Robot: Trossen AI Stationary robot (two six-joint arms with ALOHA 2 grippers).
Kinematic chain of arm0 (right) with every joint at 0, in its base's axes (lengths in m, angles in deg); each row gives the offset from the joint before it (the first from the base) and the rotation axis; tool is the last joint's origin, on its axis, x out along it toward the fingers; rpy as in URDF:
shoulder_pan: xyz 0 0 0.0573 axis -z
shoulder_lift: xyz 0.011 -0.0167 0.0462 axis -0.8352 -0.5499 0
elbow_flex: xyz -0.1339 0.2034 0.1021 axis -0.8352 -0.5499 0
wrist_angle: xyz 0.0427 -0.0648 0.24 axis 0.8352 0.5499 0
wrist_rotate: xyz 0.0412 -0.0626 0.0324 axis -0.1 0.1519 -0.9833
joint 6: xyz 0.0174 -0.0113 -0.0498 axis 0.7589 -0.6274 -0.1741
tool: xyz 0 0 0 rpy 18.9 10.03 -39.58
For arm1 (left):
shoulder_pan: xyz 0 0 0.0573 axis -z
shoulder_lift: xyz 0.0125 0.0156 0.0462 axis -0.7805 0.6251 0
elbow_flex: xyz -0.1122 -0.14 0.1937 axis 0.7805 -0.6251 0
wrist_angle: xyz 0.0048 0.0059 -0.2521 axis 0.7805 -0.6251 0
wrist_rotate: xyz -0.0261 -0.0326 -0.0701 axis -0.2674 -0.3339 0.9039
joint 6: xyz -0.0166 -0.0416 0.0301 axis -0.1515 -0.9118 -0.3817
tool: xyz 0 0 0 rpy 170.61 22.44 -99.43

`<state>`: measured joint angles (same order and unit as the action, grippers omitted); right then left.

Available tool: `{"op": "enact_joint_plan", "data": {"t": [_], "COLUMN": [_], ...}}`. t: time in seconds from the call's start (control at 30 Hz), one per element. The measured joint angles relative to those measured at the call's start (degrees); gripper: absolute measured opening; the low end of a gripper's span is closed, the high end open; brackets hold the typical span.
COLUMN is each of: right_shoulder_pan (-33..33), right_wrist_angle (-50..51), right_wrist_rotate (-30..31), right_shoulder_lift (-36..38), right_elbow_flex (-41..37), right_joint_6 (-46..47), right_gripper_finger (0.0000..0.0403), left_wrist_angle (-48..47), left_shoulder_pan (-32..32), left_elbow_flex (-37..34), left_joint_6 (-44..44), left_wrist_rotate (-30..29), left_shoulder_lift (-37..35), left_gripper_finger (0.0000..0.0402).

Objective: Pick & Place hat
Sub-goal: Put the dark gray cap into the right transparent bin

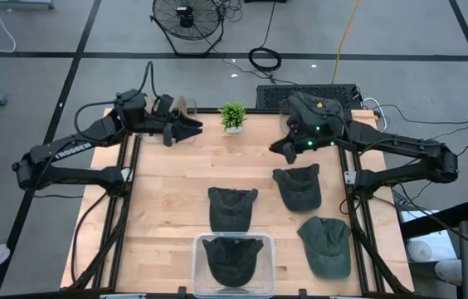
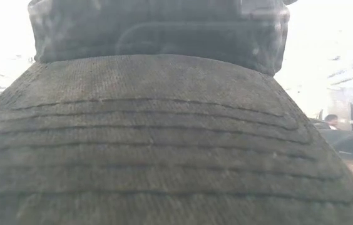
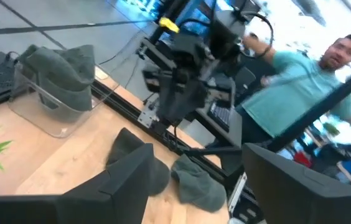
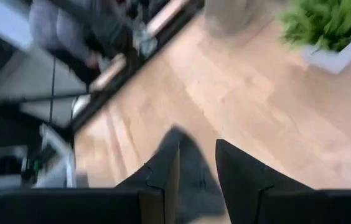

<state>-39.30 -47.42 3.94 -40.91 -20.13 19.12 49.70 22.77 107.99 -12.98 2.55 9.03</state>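
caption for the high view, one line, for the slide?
Five dark hats on the table, two in clear bins; left gripper and right gripper raised, empty, near a plant.

Dark arms, white TROSSEN lettering, green lights on right arm (image 1: 400,154)

We count five hats: one (image 1: 232,205) mid-bench, one (image 1: 298,186) to its right, one (image 1: 326,244) at the front right, and two (image 1: 232,255) inside clear bins (image 1: 201,242). We see one plant (image 1: 233,115), two arms and one person (image 3: 300,93).
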Motion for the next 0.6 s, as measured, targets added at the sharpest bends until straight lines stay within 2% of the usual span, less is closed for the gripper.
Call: {"op": "enact_joint_plan", "data": {"t": [0.13, 0.3, 0.47, 0.6], "right_shoulder_pan": [0.2, 0.2, -2.92, -8.48], "right_wrist_angle": [9.68, 16.03, 17.25, 24.52], "right_wrist_rotate": [-2.19, -2.0, -3.46, -3.77], "right_shoulder_lift": [-0.77, -1.97, -1.97, -2.02], "right_elbow_flex": [6.56, 13.09, 14.01, 13.99], "right_joint_6": [-6.23, -10.74, -9.77, -11.32], "right_gripper_finger": [0.0093, 0.0093, 0.0093, 0.0093], "left_wrist_angle": [-0.73, -9.18, -21.51, -28.55], "left_shoulder_pan": [3.11, 7.65, 12.48, 16.93], "left_elbow_flex": [0.5, 6.01, 13.83, 18.43], "left_joint_6": [-1.51, 4.75, 10.21, 11.46], "left_wrist_rotate": [-5.65, -10.26, -19.15, -22.86], "left_shoulder_lift": [0.05, 0.06, 1.28, 3.2], "left_gripper_finger": [0.0239, 0.0214, 0.0203, 0.0203]}}
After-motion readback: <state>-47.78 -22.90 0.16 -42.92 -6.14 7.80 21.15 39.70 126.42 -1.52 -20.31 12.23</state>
